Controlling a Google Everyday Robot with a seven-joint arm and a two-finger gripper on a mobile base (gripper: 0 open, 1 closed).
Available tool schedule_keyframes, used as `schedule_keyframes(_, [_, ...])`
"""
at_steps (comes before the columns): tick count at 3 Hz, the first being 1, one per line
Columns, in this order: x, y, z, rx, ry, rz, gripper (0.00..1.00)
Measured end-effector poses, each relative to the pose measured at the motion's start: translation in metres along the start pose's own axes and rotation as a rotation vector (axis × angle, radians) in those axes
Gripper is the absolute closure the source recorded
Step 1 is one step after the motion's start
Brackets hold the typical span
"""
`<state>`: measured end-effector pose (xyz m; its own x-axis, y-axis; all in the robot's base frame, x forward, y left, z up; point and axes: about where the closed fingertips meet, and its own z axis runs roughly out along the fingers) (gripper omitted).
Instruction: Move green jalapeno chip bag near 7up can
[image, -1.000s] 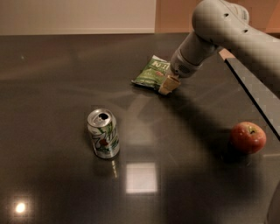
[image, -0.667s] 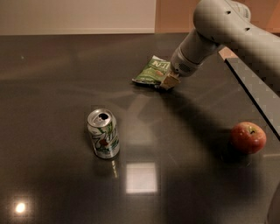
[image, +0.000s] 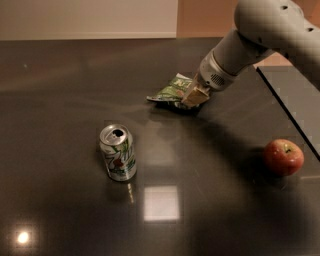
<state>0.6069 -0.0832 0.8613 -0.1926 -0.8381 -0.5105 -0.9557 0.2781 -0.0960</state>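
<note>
Nearest the camera, the 7up can (image: 117, 159) stands upright on the dark table (image: 60, 100), its tab opening showing. Off at its 3 o'clock, well apart, sits a red apple (image: 283, 157). Farther back, at about 1 o'clock from the can, the green jalapeno chip bag (image: 171, 90) hangs just off the table, and the gripper (image: 195, 96) is closed on the bag's right edge, the arm reaching in from 2 o'clock.

The hold looks like a thin pinch on crinkly foil, so the bag could slip out partway to the can. A move toward 7 o'clock that runs too far could also knock the can over, since it is tall and light.

Set against the picture a second ago, little differs: the gripper is at the same edge, and the bag's left tip sits only a touch nearer the can.
</note>
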Motion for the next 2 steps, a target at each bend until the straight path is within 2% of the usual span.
schedule_keyframes(1, [-0.011, 0.048, -0.014, -0.079, -0.051, -0.072, 1.00])
schedule_keyframes(2, [-0.012, 0.092, -0.025, -0.145, -0.076, -0.146, 1.00])
